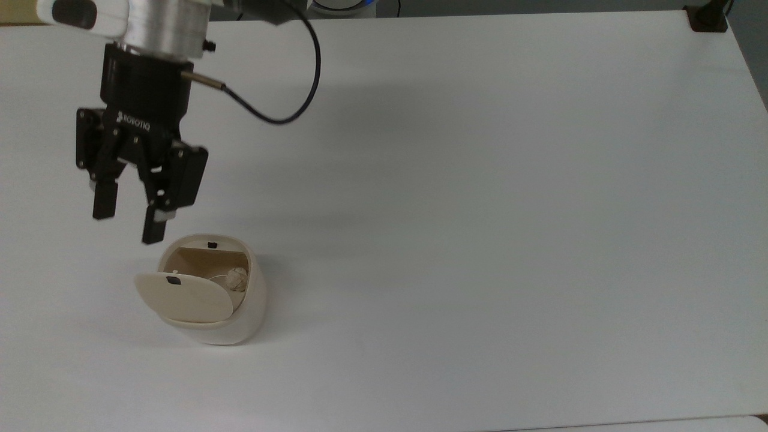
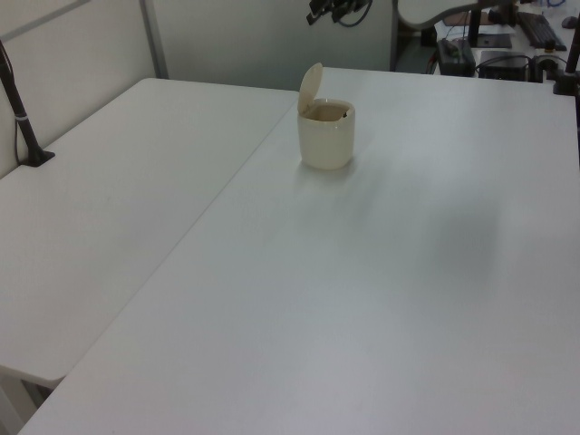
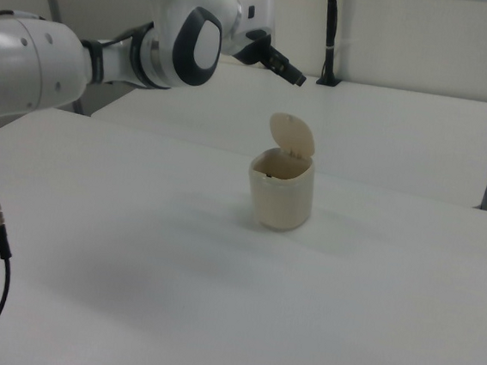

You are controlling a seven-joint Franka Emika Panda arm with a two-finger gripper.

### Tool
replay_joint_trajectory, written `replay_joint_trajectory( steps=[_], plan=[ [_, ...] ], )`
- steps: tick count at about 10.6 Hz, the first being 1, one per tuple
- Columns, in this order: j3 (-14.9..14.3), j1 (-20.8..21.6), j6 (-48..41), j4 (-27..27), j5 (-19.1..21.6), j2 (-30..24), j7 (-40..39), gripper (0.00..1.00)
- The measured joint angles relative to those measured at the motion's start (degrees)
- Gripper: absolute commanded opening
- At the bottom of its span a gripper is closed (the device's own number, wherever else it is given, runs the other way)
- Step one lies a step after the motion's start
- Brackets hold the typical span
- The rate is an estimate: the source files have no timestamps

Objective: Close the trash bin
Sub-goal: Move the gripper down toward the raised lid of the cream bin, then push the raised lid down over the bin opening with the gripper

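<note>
We saw the bin (image 1: 210,294) standing on the surface (image 1: 480,210), its lid (image 1: 185,296) upright and open. The gripper (image 1: 128,223) hung above the bin, jaws spread and empty. We judged this the approach; next, it must push the lid down.

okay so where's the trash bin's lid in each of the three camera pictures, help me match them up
Top view: the lid sits lower left, raised open, covering the near part of the trash bin.
Left view: the lid stands upright at upper centre, on the bin's left edge.
Right view: the lid stands upright at centre, behind the bin's opening.
Shared landmark: the tool, poised above the bin.
</note>
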Motion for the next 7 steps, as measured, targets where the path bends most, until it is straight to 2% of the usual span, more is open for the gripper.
replay_joint_trajectory(
  steps=[1, 3, 7],
  plan=[
    [-2.0, 1.3, 0.5, 2.4, -1.0, 2.5, 3.1, 0.00],
    [-3.9, 2.8, 0.6, 6.1, -1.1, 6.8, 5.6, 0.00],
    [-3.9, 3.7, 0.7, 6.8, -1.1, 10.0, 6.2, 0.00]
  ],
)
